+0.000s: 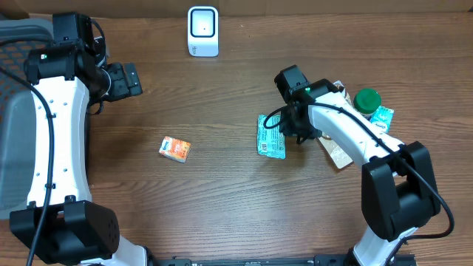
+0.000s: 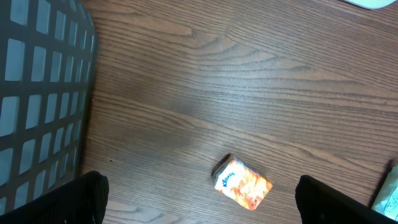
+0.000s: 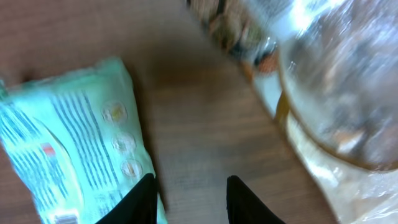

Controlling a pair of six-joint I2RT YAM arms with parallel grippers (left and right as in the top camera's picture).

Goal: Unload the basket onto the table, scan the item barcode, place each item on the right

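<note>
A mint-green packet with printed text lies flat on the wooden table, right of centre. My right gripper hangs just to its right. In the right wrist view its jaws stand a little apart over bare wood, and the left finger sits at the edge of the green packet, holding nothing. A white scanner stands at the far edge. An orange Kleenex pack lies left of centre. My left gripper is wide open high at the left, with the Kleenex pack below it.
A green-lidded jar, a small teal packet and a clear snack bag crowd the right arm; the bag shows blurred and close in the right wrist view. A grey mesh basket sits at the left edge.
</note>
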